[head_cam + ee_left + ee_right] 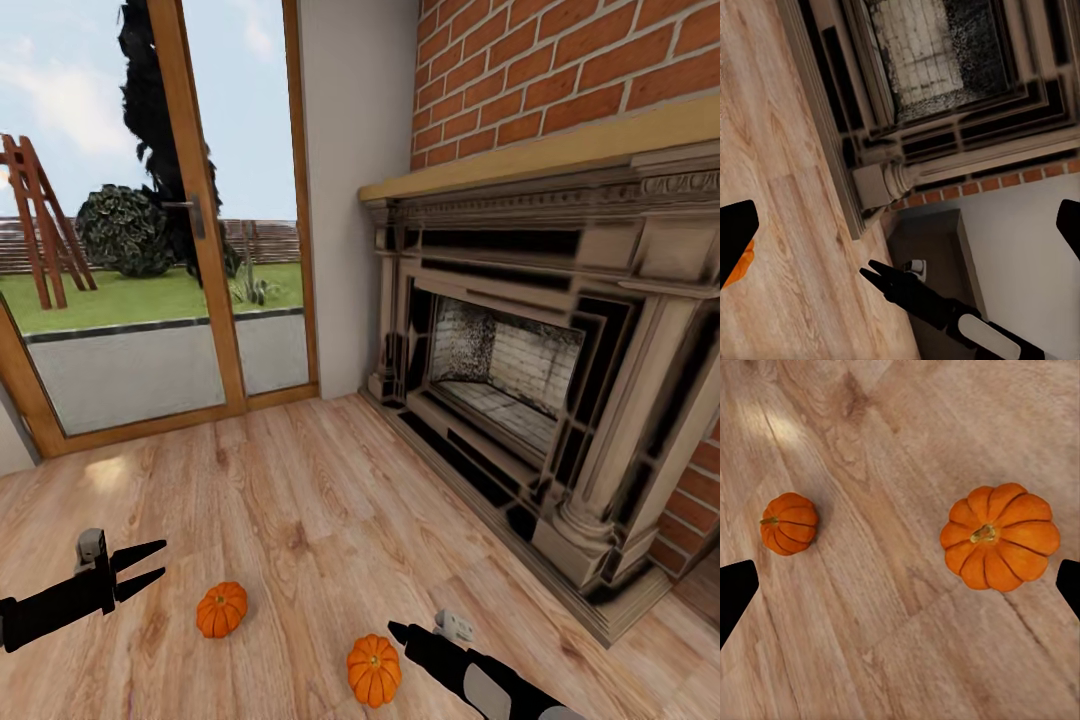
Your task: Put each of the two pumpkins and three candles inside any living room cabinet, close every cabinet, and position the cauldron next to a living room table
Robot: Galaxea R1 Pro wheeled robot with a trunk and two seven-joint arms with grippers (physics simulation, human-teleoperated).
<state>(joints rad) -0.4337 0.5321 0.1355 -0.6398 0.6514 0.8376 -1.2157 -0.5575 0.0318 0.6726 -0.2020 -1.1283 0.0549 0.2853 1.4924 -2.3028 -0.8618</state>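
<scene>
While the right gripper [398, 632] hangs low over the wood floor [330, 500], its dark fingers look drawn together to a point in the head view, yet its own wrist camera shows the two tips far apart at the frame's edges, so I cannot tell for sure how wide it stands; it holds nothing. Just beside its tip sits the nearer pumpkin [374, 669], upright with its stem up, resting on the boards. From the right wrist view that same pumpkin [1000, 537] lies off-centre between the fingers, toward one tip.

To do this pick well, I judge the gripper should first be centred over the pumpkin's stem, then lowered with the fingers wide enough to pass the ribbed sides, and closed low around its widest part so the round body does not squirt out.

The left gripper [140, 570] is spread open and empty, hovering near the second pumpkin [221, 609], which also stands on the floor, well apart from the first. Beyond lie the fireplace [520, 380] and the glass door [150, 230].
</scene>
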